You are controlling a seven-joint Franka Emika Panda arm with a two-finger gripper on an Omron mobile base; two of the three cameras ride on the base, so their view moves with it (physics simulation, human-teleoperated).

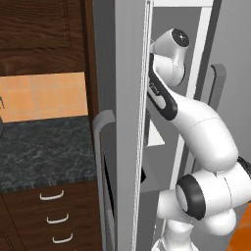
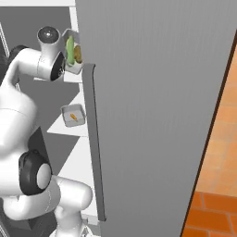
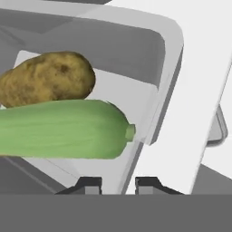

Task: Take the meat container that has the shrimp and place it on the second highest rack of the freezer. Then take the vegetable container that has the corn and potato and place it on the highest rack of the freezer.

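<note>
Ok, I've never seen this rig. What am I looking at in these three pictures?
A white robot arm reaches into an open tall light-grey freezer. Two pictures come from cameras behind the arm, left and right; the third looks along its hand. On one shelf sits a grey metal tray with a green-husked corn cob and a brown potato; on the shelf below, a shallow grey tray with a small orange shrimp. The two dark fingers straddle the corn tray's wall; whether they grip it is unclear.

White arm (image 1: pixel 196 132) reaches past the open freezer (image 1: pixel 127 122) door's edge.
</note>
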